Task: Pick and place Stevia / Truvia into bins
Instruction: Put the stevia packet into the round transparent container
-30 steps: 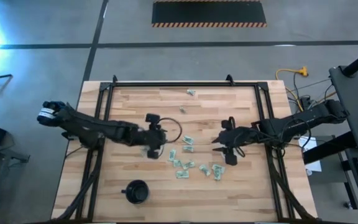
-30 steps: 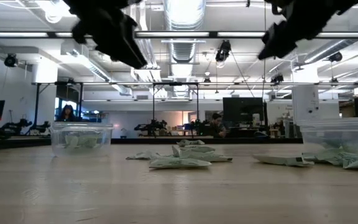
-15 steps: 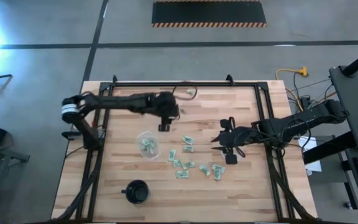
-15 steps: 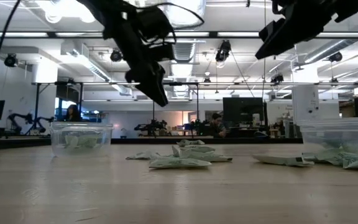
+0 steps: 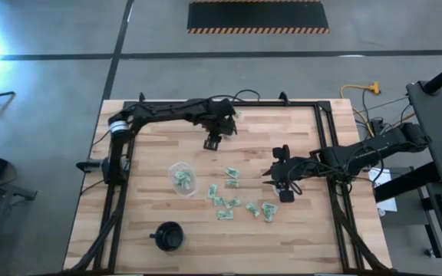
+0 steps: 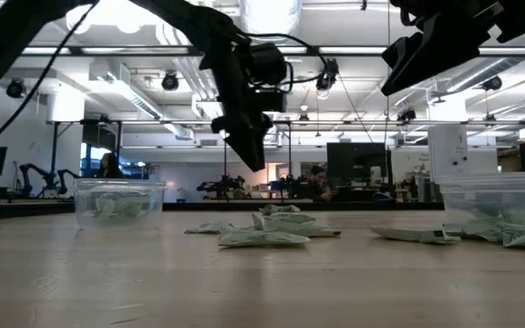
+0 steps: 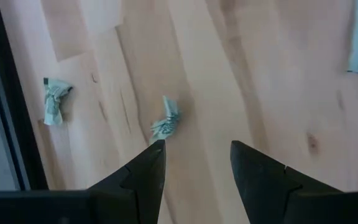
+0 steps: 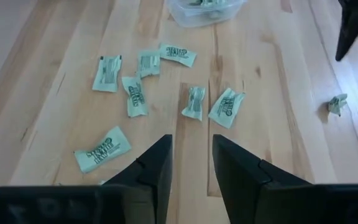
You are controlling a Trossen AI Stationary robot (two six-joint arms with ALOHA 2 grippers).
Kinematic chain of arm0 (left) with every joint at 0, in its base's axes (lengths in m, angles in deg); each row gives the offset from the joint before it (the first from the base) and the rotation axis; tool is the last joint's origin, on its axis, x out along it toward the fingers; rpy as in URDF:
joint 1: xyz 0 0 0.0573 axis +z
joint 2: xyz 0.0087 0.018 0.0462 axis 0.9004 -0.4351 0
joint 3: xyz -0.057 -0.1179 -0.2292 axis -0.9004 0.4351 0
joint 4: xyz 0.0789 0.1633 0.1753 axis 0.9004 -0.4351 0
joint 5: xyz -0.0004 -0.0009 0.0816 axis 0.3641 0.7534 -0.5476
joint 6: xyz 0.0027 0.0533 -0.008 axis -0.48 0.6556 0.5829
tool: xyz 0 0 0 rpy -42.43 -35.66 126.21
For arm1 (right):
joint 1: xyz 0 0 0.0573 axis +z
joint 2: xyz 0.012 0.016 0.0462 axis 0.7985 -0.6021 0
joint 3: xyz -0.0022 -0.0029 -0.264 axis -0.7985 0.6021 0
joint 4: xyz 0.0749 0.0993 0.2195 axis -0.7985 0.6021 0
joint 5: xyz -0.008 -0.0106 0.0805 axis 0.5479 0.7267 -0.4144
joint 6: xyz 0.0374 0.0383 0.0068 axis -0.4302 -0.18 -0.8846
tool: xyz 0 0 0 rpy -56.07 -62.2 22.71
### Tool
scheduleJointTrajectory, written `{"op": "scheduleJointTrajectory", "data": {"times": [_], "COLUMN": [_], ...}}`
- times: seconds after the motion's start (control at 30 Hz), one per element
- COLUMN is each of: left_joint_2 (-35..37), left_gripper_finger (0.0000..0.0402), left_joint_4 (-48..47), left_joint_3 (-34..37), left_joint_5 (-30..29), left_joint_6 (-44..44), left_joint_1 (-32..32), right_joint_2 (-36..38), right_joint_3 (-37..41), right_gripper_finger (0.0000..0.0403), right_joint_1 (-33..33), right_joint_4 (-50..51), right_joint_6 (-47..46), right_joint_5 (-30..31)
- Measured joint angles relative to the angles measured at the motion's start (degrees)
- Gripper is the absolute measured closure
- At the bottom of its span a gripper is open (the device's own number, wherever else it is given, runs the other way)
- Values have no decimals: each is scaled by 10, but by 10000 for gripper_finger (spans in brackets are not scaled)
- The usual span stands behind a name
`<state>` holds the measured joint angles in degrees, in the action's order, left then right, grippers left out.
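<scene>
Pale green and white Stevia packets lie scattered mid-table. Two crumpled ones lie near the far edge. One clear cup holds a few packets. A second clear cup with packets shows at the right of the low view. My left gripper hovers open above the table, with a crumpled packet just beyond its fingertips. My right gripper hangs open above the table, right of the scattered packets, and holds nothing.
A black round cup stands near the table's near-left corner. The black table frame runs along the far edge close to the left gripper. Bare wood lies to the left of the clear cup and along the near edge.
My left arm has swung from above the clear cup toward the table's far edge and a little to the right, uncovering the cup. It now hangs over the crumpled packets. The right arm and the packets have kept still.
</scene>
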<state>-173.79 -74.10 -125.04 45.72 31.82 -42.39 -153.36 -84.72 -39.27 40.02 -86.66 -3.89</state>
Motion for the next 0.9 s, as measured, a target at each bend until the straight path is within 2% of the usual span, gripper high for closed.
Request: {"op": "scheduleJointTrajectory", "data": {"times": [0.3, 0.63, 0.9], "left_joint_2": [-64, -101, -103], "left_gripper_finger": [237, 237, 237], "left_joint_4": [-39, -36, -11], "left_joint_3": [-75, -85, -85], "left_joint_5": [5, 22, 22], "left_joint_6": [-2, -11, -36], "left_joint_1": [23, 23, 23], "right_joint_2": [17, 49, 61], "right_joint_3": [0, 9, 16], "right_gripper_finger": [314, 328, 332], "right_joint_1": [0, 0, 0], "right_joint_4": [3, 14, 13], "right_joint_6": [16, 25, 24], "right_joint_5": [0, 0, 1]}}
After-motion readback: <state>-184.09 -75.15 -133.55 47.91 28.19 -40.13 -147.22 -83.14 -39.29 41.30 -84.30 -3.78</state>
